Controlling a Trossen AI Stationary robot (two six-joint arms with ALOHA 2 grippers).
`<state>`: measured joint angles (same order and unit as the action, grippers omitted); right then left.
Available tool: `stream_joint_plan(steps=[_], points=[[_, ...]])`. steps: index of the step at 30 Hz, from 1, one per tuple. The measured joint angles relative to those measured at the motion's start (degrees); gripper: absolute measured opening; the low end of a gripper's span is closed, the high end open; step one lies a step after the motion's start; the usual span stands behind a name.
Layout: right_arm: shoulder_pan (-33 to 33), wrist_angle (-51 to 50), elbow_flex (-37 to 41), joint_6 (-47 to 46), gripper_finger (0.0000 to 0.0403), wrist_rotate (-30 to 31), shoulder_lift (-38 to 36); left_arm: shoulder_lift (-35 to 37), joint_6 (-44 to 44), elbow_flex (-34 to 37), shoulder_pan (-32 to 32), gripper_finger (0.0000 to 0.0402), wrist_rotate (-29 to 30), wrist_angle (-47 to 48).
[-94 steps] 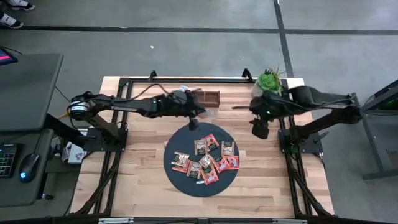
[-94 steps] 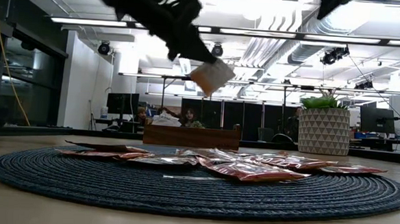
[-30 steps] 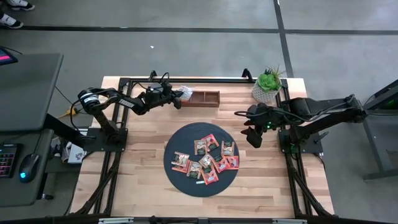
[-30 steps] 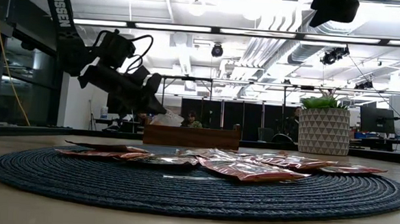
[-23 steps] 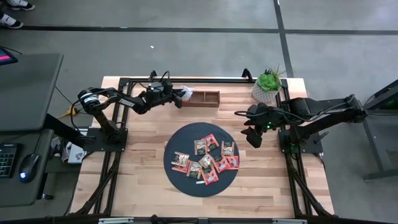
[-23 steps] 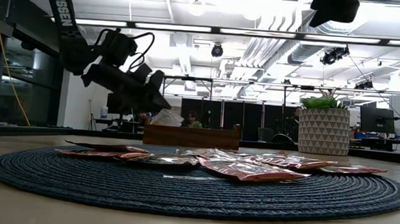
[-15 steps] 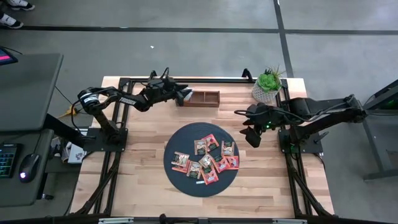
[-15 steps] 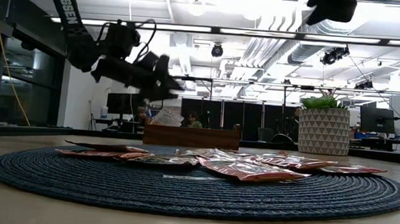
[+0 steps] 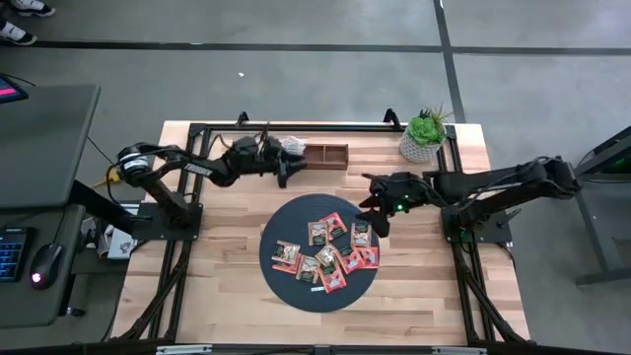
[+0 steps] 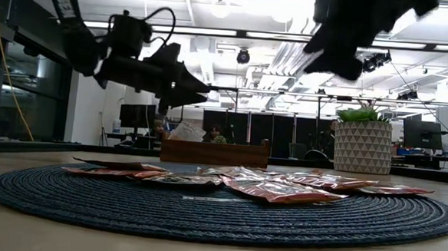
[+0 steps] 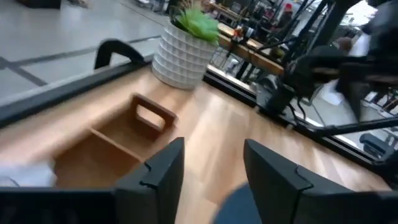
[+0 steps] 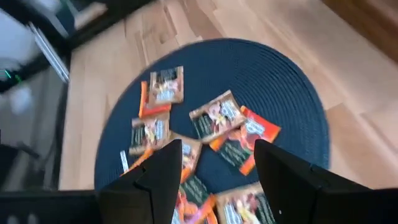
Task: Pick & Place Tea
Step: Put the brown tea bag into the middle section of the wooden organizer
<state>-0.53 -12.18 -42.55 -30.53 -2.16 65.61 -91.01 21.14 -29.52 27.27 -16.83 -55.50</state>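
While the left gripper hangs above the worktop just beside the wooden tray near the far edge, its jaws stand apart and empty, with a white sachet lying at the tray's left end. The right gripper hovers over the right edge of the dark round mat, its fingers spread wide with nothing between them. The tea sachets lie scattered flat on the mat, mostly on its right half, some overlapping. A potted plant stands at the worktop's far right corner.
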Motion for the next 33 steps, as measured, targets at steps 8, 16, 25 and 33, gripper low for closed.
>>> stream_joint_plan(steps=[8, 16, 25, 33], points=[[7.33, 21.86, 10.86, -1.78, 0.0197, -13.27, 1.53, 4.57, 4.09, 3.69, -17.87, 0.0102, 13.73, 1.76], [7.12, 21.37, 4.6, 8.56, 0.0197, -20.14, 10.96, 5.34, 10.4, 3.78, -34.4, 0.0065, 31.49, 11.71], [2.77, 17.63, -12.8, 14.98, 0.0197, -22.69, 32.06, 8.4, 17.8, 3.84, -43.61, 0.006, 35.69, 27.9], [-1.4, 14.04, -25.43, 18.06, 0.0197, -20.58, 44.48, 20.14, 19.24, 3.66, -49.4, 0.006, 35.37, 54.12]])
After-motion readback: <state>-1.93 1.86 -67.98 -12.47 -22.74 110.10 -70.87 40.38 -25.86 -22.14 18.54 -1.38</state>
